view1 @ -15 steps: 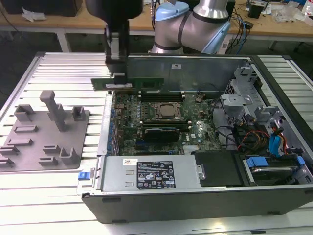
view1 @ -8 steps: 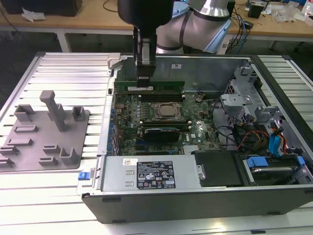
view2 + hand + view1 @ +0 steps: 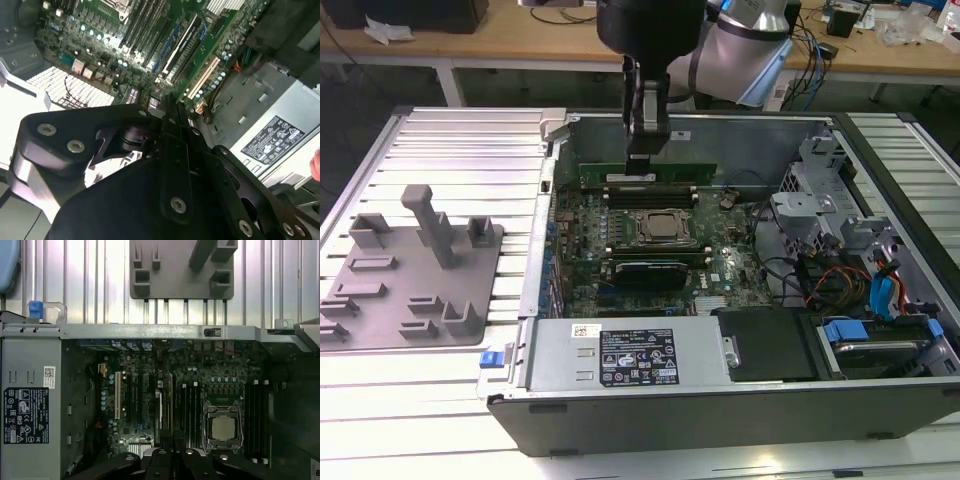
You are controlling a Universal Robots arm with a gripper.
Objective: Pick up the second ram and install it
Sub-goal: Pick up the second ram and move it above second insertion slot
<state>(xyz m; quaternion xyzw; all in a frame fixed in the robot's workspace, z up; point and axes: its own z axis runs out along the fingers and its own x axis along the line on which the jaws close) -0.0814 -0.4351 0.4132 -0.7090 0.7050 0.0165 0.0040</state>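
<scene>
In the exterior view the second ram (image 3: pixel 670 174), a long narrow green stick, is held on edge in the air well above the motherboard (image 3: pixel 720 270), and only looks in line with the far memory slots (image 3: pixel 652 193) beyond the processor socket (image 3: pixel 657 228). My gripper (image 3: pixel 642 156) comes straight down onto its top edge, near the middle, and is shut on it. The stick is not in a slot. In the first wrist view my gripper (image 3: pixel 172 462) hangs over the board beside the processor socket (image 3: pixel 223 427), and the stick shows edge-on as a thin strip reaching up the picture from the fingertips.
The open computer case (image 3: pixel 700 405) lies on a ribbed metal table (image 3: pixel 460 150). A grey plastic fixture tray (image 3: pixel 410 290) sits at the exterior view's left. The power supply (image 3: pixel 625 355) lies along the near wall, and drive bays with cables (image 3: pixel 840 270) are at the right.
</scene>
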